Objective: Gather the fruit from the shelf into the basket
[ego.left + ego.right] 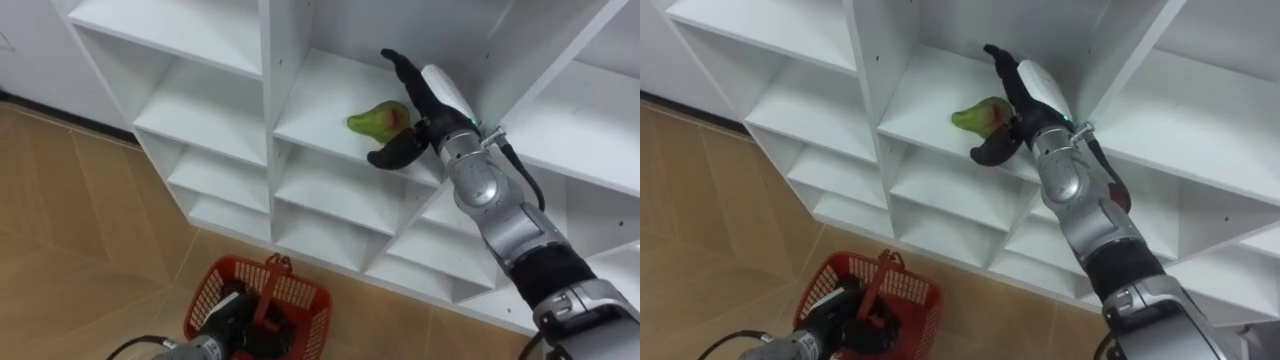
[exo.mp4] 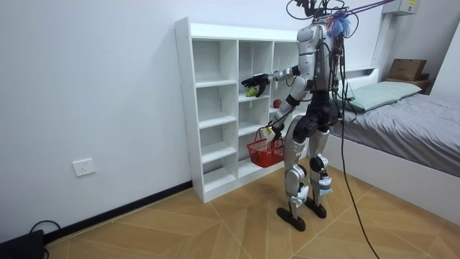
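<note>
A green pear with a red blush (image 1: 378, 120) lies on a shelf of the white closet (image 1: 320, 95), in the middle column. My right hand (image 1: 428, 98) is open around it: straight fingers reach past its far side and the thumb curves under its near side. Whether the hand touches the pear I cannot tell. Low in the view, my left hand (image 1: 232, 318) is shut on the handle of a red mesh basket (image 1: 300, 292), which hangs in front of the lower shelves. In the room view I stand facing the closet (image 2: 215, 108).
The closet's other compartments near the pear are bare white shelves (image 1: 205, 115). A small red thing (image 2: 277, 103) sits on a shelf further along the closet. Wooden floor (image 1: 70, 230) lies to my left, and a bed (image 2: 402, 108) stands to my right.
</note>
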